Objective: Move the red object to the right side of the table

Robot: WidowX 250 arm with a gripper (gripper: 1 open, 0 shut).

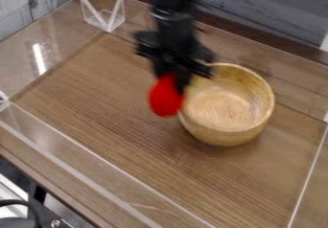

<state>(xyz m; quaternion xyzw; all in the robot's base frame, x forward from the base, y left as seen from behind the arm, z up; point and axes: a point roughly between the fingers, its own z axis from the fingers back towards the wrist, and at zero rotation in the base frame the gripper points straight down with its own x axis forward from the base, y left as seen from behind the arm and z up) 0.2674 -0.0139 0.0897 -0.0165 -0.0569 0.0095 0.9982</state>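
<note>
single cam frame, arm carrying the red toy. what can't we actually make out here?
- Green block: not visible in the camera view; arm and gripper stand where it would be.
- Red object: motion-blurred, leafy top and finger contact unreadable.
- Wooden bowl: left rim covered by gripper and toy.
- Table: right and near edges cut off by the frame.

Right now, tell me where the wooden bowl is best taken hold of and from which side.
Grip the wooden bowl by its rim, coming straight down from above. It sits upright with its mouth open, and its round body looks too wide to span. I would take the right-hand rim, since the gripper holding the red object crowds the left.
</note>
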